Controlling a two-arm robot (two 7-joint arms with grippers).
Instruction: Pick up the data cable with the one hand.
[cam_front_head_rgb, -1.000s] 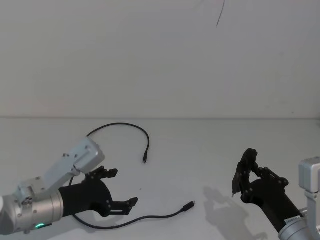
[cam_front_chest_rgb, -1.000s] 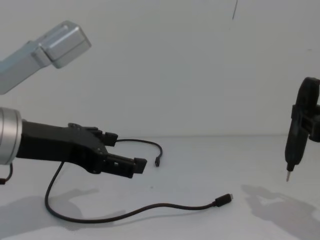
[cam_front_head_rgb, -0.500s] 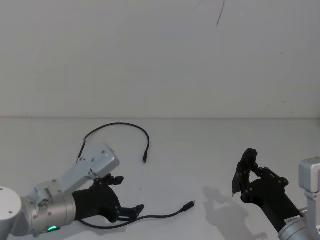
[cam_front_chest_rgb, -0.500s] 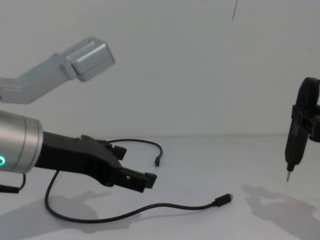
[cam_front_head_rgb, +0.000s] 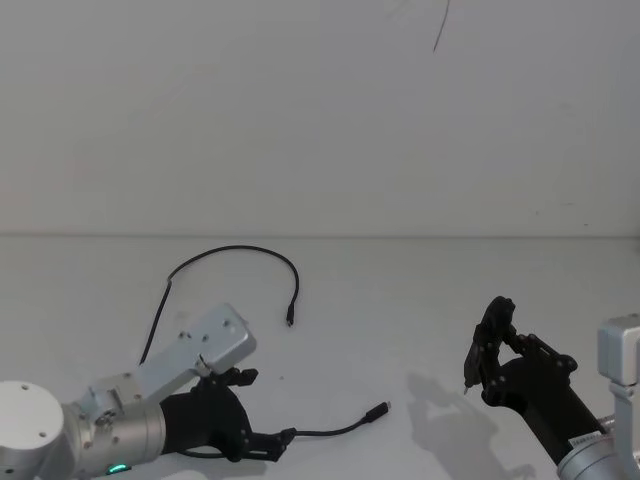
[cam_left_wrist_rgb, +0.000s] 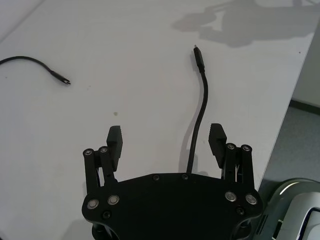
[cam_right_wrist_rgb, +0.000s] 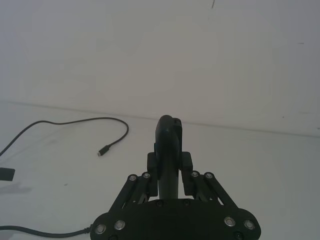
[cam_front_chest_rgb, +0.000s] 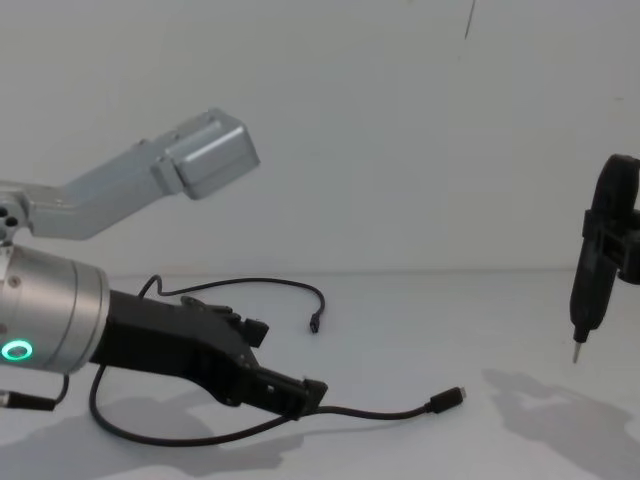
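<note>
One data cable (cam_front_head_rgb: 240, 248), two plugs, on bench (cam_front_head_rgb: 400, 300), lower left of head frame. Left gripper (cam_front_head_rgb: 258, 412) low over it, jaws wide, cable between them. Right gripper (cam_front_head_rgb: 490, 345), lower right, jaws clamping one pen-like tool (cam_front_chest_rgb: 590, 290).

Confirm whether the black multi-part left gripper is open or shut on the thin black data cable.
Open: the left gripper's fingers stand apart, with the data cable running ungripped between them.

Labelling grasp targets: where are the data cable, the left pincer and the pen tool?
data cable (cam_left_wrist_rgb: 205, 100), left wrist view, mid-cord.
left pincer (cam_left_wrist_rgb: 165, 132), left wrist view, between fingertips.
pen tool (cam_front_chest_rgb: 589, 288), chest view, barrel.
</note>
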